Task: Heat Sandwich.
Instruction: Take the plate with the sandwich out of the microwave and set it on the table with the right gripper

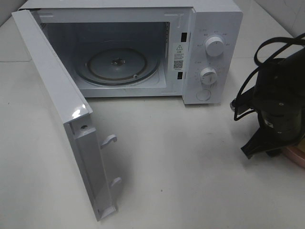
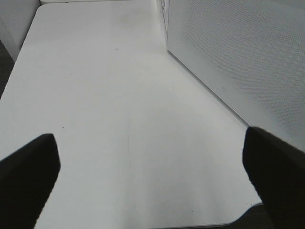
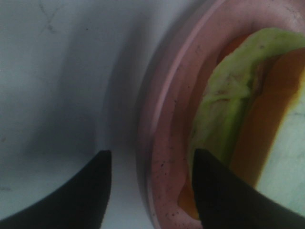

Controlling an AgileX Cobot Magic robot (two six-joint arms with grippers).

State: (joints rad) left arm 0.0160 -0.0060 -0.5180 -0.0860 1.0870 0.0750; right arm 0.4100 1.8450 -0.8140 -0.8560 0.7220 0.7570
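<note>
Right gripper point(image 3: 150, 164), jaws parted, is straddling the pink plate point(image 3: 164, 143) rim beside the sandwich point(image 3: 228, 109), gripping nothing; left gripper point(image 2: 152, 162) is gaping empty.

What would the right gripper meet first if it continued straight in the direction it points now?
Most likely the rim of the pink plate. The right gripper has its jaws apart, one on each side of that rim, with the sandwich just beyond. Depth is unclear, so contact may already be very near.
</note>
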